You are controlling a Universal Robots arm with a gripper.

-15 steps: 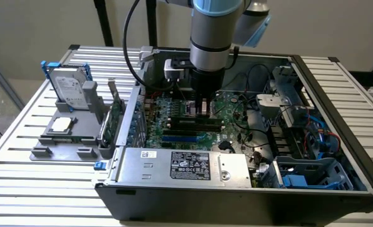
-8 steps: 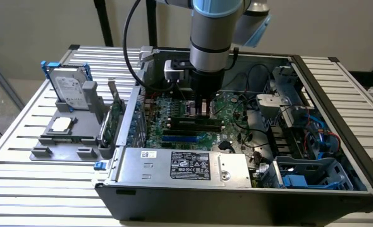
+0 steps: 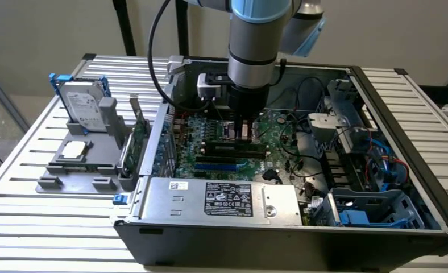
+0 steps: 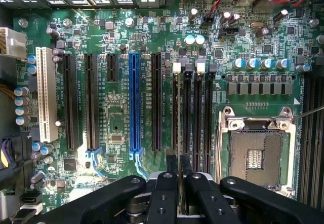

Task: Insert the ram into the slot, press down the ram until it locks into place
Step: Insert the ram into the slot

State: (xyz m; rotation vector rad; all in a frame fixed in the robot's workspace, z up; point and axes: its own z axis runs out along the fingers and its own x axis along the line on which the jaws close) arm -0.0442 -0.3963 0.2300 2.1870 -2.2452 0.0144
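In the exterior view my gripper (image 3: 243, 135) reaches down into the open computer case, onto the motherboard (image 3: 208, 128). Its tips sit just above a long dark and green stick, the ram (image 3: 232, 149), which stands on edge along a black slot. In the wrist view several parallel black memory slots (image 4: 187, 112) run away from my gripper (image 4: 179, 165). Its fingers (image 4: 164, 193) stand close together over the near ends of the first two slots. The fingers hide the ram's edge there, so I cannot tell whether they pinch it.
A bright-blue socket (image 4: 134, 102) and black and white expansion sockets lie beside the memory slots, with the CPU socket (image 4: 255, 155) on the other side. The power supply (image 3: 224, 199), drive cage (image 3: 368, 210) and cables crowd the case. A hard drive (image 3: 83, 105) stands on a grey fixture outside it.
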